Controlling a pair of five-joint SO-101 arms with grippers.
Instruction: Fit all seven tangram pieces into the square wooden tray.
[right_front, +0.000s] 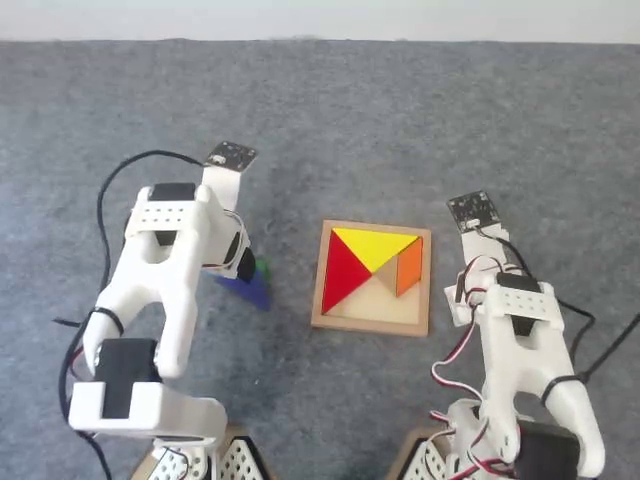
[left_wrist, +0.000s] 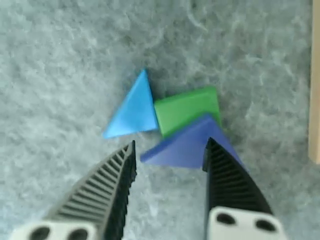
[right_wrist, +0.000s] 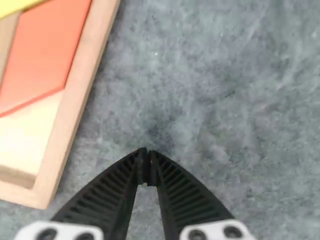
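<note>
Grey felt covers the bench (right_front: 330, 120), where the square wooden tray (right_front: 368, 324) lies between the two arms. It holds a yellow triangle piece (right_front: 375, 245), a red triangle piece (right_front: 343, 275) and an orange parallelogram piece (right_front: 409, 268). Beside the tray, a light blue triangle piece (left_wrist: 132, 110), a green four-sided piece (left_wrist: 187, 110) and a dark blue triangle piece (left_wrist: 182, 145) cluster together. The left end effector (left_wrist: 171, 148) hangs spread over the dark blue triangle. The right end effector (right_wrist: 146, 154) is pressed together over bare felt just beside the tray.
</note>
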